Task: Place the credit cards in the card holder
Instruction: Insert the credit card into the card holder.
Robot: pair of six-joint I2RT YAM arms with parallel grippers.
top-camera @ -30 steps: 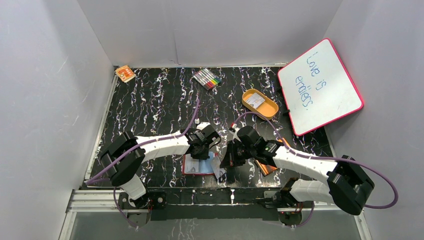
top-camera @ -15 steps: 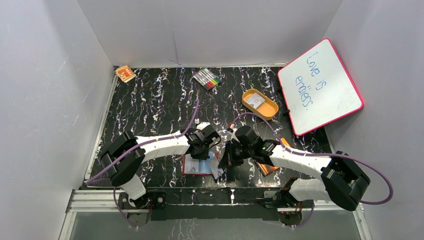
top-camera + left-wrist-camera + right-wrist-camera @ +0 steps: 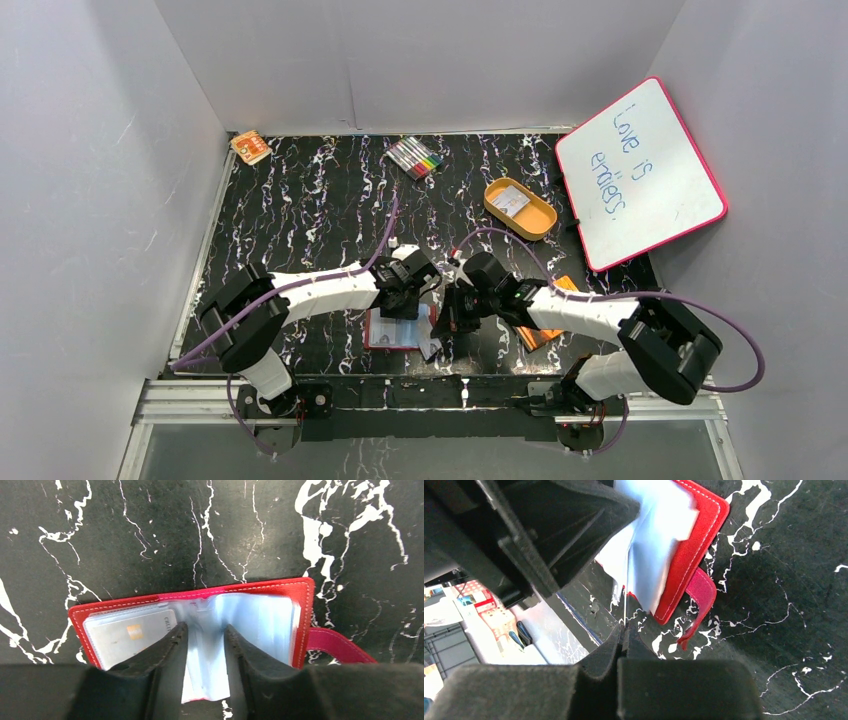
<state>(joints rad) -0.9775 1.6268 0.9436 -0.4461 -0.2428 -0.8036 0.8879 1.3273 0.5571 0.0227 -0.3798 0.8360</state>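
Observation:
The card holder (image 3: 200,594) lies open on the black marbled table, red with clear blue-tinted sleeves and a snap tab (image 3: 335,645) at its right. One credit card (image 3: 127,637) sits in its left pocket. My left gripper (image 3: 206,627) stands open over the middle sleeves, a loose leaf showing between its fingers. My right gripper (image 3: 623,629) is shut on a second credit card (image 3: 625,611), seen edge-on, whose far end reaches the sleeves of the card holder (image 3: 694,545). From above, both grippers meet at the card holder (image 3: 392,335) near the front edge.
An orange booklet (image 3: 540,328) lies partly under the right arm. Farther back are an orange oval tray (image 3: 520,208), a pack of markers (image 3: 417,157), a small orange box (image 3: 250,147) and a pink-framed whiteboard (image 3: 640,170) leaning at the right wall.
The left gripper's jaws have parted over the sleeves. The right gripper has shifted a little left with its card, toward the card holder.

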